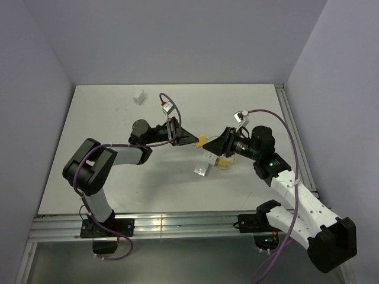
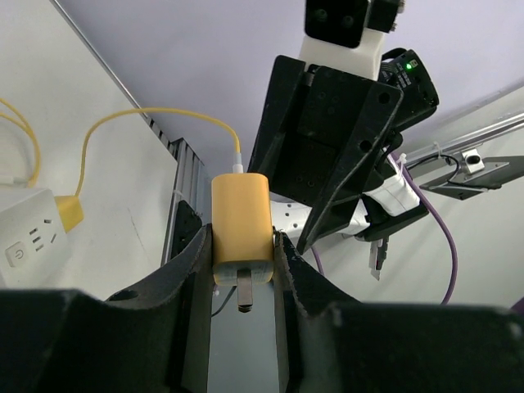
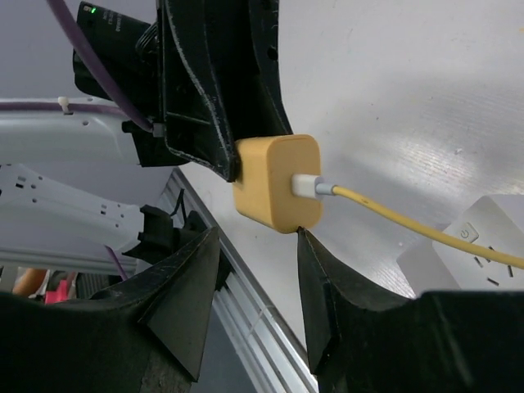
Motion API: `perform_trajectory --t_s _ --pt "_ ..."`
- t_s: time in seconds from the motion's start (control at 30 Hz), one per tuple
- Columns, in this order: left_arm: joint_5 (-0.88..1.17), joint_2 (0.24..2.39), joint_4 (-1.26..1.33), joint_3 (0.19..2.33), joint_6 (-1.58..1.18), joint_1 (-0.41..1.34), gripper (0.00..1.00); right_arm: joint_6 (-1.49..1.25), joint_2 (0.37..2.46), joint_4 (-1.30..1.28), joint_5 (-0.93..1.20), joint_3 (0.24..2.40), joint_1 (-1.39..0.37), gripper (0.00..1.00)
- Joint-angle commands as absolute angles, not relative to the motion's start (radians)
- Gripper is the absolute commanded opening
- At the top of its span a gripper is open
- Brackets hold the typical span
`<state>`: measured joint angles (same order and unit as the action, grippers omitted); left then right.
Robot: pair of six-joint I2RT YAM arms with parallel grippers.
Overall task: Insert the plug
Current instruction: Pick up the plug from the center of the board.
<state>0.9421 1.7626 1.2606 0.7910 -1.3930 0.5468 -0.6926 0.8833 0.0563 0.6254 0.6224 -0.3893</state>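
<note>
Left wrist view: your left pincer (image 2: 241, 246) is clamping the yellow charger plug (image 2: 241, 217) by its two flat sides. It is holding it up off the worktop (image 1: 118, 177) between the two arms, with the metal prong (image 2: 245, 296) pointing back at the camera.

Right wrist view: your right pincer (image 3: 258, 236) is sitting with its jaws partly apart, bracketing only the plug's lower corner. You can't tell from here whether they are touching it.

That's where you're risking trouble. A bite on a rounded corner is likely to be shallow, so if the left lets go early the plug is probably swivelling or dropping. The yellow cable (image 3: 393, 214) is hanging off the plug's end face, and its pull is going to be twisting the body in a weak grip.

The two pincers are also working nose to nose, so any sideways correction risks knocking them together. The white power strip (image 1: 203, 168) is lying loose just below, and a tug on that cable could be dragging it out of line with the prong.
</note>
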Motion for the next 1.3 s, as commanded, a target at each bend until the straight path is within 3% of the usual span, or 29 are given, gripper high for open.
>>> perform_trajectory --t_s 0.0,0.3,0.6,0.73,0.87,0.97,1.0,1.1,1.13,1.27 --pt "0.956 1.727 1.508 0.805 -1.398 0.581 0.0 -0.739 0.881 0.164 0.618 0.603 -0.385 0.5" --pt "0.957 1.689 1.45 0.81 -1.361 0.594 0.0 -0.772 0.871 0.192 0.604 0.58 -0.368 0.52" --pt "0.956 1.669 1.425 0.81 -1.347 0.617 0.0 -0.863 0.917 0.386 0.682 0.525 -0.334 0.49" --pt "0.954 1.669 1.427 0.811 -1.348 0.618 0.0 -0.877 0.93 0.416 0.719 0.515 -0.322 0.31" --pt "0.956 1.674 1.41 0.819 -1.342 0.618 0.0 -0.838 0.896 0.364 0.7 0.514 -0.311 0.0" --pt "0.89 1.625 1.177 0.813 -1.215 0.611 0.32 -0.741 0.812 0.194 0.597 0.541 -0.314 0.0" --pt "0.864 1.606 1.011 0.813 -1.115 0.606 0.53 -0.701 0.784 0.085 0.56 0.557 -0.313 0.0" --pt "0.706 1.525 0.766 0.827 -0.9 0.606 0.68 -0.644 0.681 -0.168 0.379 0.618 -0.314 0.0" --pt "0.665 1.508 0.673 0.825 -0.864 0.607 0.76 -0.637 0.661 -0.223 0.338 0.633 -0.316 0.0" --pt "0.54 1.477 0.598 0.802 -0.764 0.606 0.81 -0.62 0.569 -0.414 0.21 0.655 -0.314 0.0"
